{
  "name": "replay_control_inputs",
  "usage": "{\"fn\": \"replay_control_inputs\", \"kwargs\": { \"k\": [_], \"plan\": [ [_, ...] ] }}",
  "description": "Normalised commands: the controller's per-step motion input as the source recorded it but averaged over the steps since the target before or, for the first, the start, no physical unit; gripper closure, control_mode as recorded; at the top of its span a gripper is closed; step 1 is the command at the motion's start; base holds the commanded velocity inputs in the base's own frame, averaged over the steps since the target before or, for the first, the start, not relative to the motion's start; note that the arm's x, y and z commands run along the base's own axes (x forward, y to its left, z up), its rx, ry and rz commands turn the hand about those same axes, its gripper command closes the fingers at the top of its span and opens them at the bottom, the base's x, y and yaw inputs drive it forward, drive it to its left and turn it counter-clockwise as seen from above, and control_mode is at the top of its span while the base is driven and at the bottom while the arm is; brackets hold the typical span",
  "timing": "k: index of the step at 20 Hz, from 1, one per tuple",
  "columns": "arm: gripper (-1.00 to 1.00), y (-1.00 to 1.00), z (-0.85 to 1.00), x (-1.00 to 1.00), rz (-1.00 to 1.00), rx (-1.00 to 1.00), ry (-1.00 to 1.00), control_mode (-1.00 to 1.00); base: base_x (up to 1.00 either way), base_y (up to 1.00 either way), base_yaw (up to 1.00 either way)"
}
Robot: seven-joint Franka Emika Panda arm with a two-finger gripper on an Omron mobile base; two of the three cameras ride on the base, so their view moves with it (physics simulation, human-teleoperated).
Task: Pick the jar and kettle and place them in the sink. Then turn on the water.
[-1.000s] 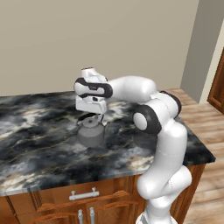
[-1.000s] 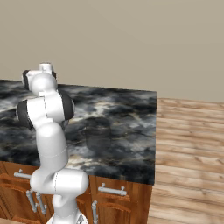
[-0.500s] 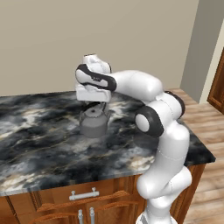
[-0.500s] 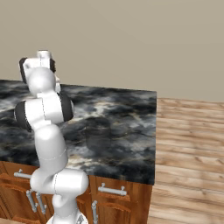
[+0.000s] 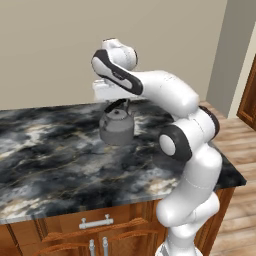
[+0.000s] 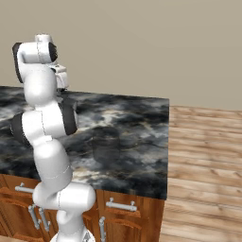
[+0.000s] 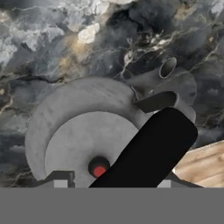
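Rounded grey metal kettle [image 5: 117, 128] hangs over veined black marble counter [image 5: 55, 160].

My pincer [image 5: 121, 102] sits directly above the squat rounded grey metal kettle [image 5: 116, 128], closed around its arched black handle [image 7: 151, 148], and the kettle hangs clear above the dark marbled stone counter [image 5: 55, 160]. The short spout [image 7: 166, 68] points to the right. Wooden plank floor [image 6: 203, 156] lies to the counter's right.
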Motion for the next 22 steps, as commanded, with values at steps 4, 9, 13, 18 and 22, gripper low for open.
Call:
{"fn": "replay_control_inputs", "kwargs": {
  "k": [4, 9, 13, 18, 22],
  "plan": [
    [1.00, -0.53, 1.00, -0.47, 0.13, 0.05, -0.01, -1.00, 0.00, 0.00, 0.00],
    [1.00, -0.72, 0.98, -0.37, 0.07, 0.14, -0.02, -1.00, 0.00, 0.00, 0.00],
    [1.00, -0.79, 0.69, -0.15, 0.06, 0.09, -0.04, -1.00, 0.00, 0.00, 0.00],
    [1.00, -0.80, 0.39, -0.13, 0.09, 0.01, -0.04, -1.00, 0.00, 0.00, 0.00],
    [1.00, -0.79, 0.24, -0.10, 0.13, 0.00, -0.03, -1.00, 0.00, 0.00, 0.00]
  ]
}}
